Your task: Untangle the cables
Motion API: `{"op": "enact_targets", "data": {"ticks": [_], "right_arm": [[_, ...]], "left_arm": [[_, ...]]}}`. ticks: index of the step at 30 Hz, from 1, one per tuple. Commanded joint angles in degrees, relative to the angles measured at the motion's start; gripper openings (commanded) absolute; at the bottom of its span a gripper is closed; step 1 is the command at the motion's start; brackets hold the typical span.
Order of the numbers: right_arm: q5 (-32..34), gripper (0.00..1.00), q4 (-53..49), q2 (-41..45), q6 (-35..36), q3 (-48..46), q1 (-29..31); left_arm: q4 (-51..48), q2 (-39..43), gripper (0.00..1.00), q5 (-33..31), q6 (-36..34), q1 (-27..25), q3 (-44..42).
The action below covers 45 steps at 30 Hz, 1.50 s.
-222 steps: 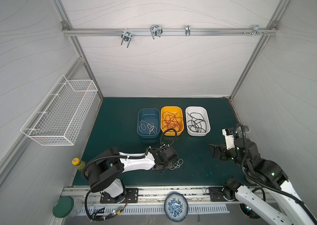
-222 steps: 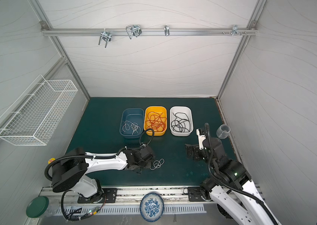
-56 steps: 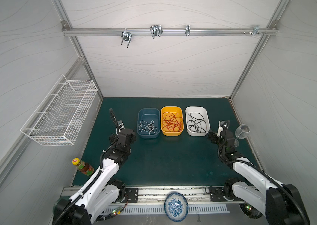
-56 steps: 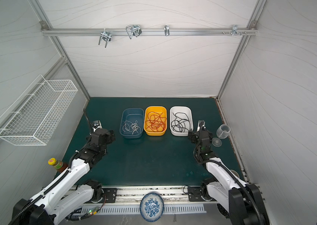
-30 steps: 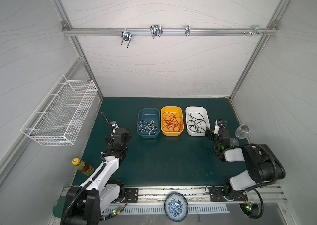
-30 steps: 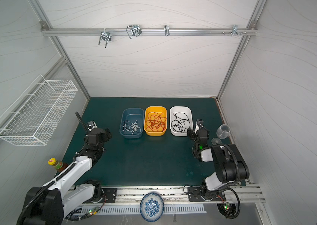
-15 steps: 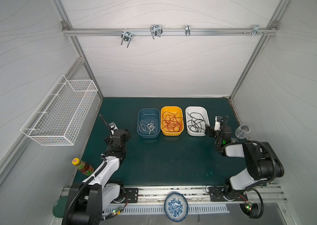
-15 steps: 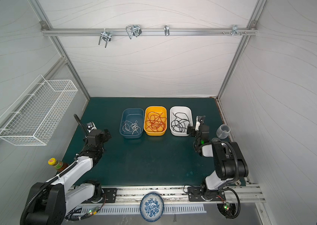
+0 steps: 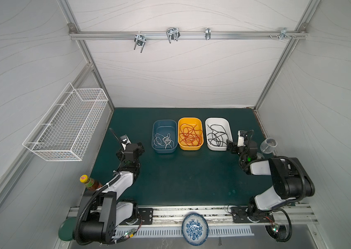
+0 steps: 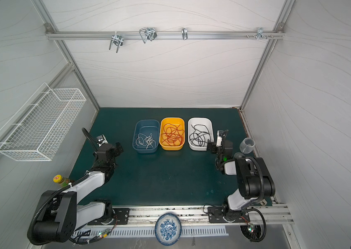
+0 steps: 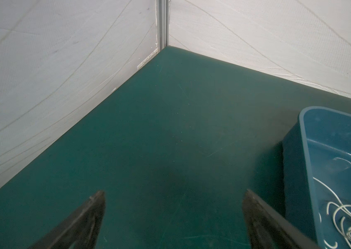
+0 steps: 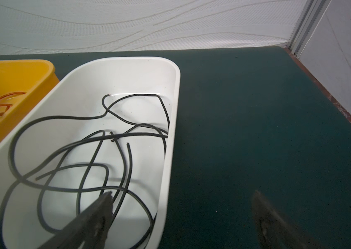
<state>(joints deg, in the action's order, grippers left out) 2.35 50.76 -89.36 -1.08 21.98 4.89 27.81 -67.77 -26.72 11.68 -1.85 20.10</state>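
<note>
Dark green table mat point(image 9: 181, 176) in a white-walled booth, w/ 2 robot arms reaching in from the near edge. Three rectangular tubs stand side by side in a row toward the back, cables sorted by colour. Thin white cables point(image 9: 166, 139) lie loosely coiled in the blue plastic tub point(image 9: 164, 126) on the left. Thin red cables point(image 9: 190, 135) are heaped in the yellow plastic tub point(image 9: 189, 121) in the middle. Thin black cables point(image 9: 217, 135) loop around in the white plastic tub point(image 9: 217, 121) on the right. The left gripper point(image 11: 173, 193) hovers over bare mat near the blue tub's left side, jaws spread wide, nothing btwn them. The right gripper point(image 12: 182, 192) is at the white tub's near right corner, jaws also wide apart & empty. In the right wrist view one finger point(image 12: 97, 211) shows over the tub's inside above the black strands, the other over the mat, tub wall btwn; can't tell if anything touches. Clear plastic cup point(image 9: 268, 144) stands just right of that arm. White wire basket point(image 9: 66, 129) hangs on the left wall. Blue-patterned round plate point(image 9: 195, 235) sits at the front rail.
</note>
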Motion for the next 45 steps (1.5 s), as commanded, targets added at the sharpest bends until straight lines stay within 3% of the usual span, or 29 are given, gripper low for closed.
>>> {"op": "enact_targets", "data": {"ticks": [1,7,16,20,22,27,32,45], "right_arm": [[-3.1,0.99,1.5,0.1,1.5,-0.6,-0.3],[-4.7,0.99,-5.4,-0.6,0.0,3.3,-1.8],[-4.6,0.99,-5.0,-0.6,0.1,3.3,-1.7],[-4.1,0.99,-5.2,-0.7,0.3,3.4,-1.5],[-4.2,0.99,-5.1,-0.5,0.3,3.3,-1.5],[-4.2,0.99,-5.4,-0.7,0.2,3.5,-1.5],[-4.5,0.99,-5.7,-0.7,0.4,3.8,-1.5],[-3.4,0.99,-6.6,-0.6,1.3,4.1,-0.7]], "left_arm": [[6.6,-1.6,1.00,0.8,-1.8,0.6,-0.2],[13.1,-5.7,0.99,2.6,-2.4,2.2,-1.7],[21.2,-14.2,1.00,5.7,-2.0,3.9,-0.5],[18.1,-16.9,1.00,13.1,-4.7,4.4,2.5],[26.0,-20.2,1.00,14.5,-5.5,4.5,0.2],[24.0,-20.5,1.00,13.6,-5.8,4.2,1.5],[20.9,-20.8,1.00,8.0,-7.1,1.5,3.5],[22.4,-21.3,1.00,7.9,-7.4,1.3,3.1]]}}
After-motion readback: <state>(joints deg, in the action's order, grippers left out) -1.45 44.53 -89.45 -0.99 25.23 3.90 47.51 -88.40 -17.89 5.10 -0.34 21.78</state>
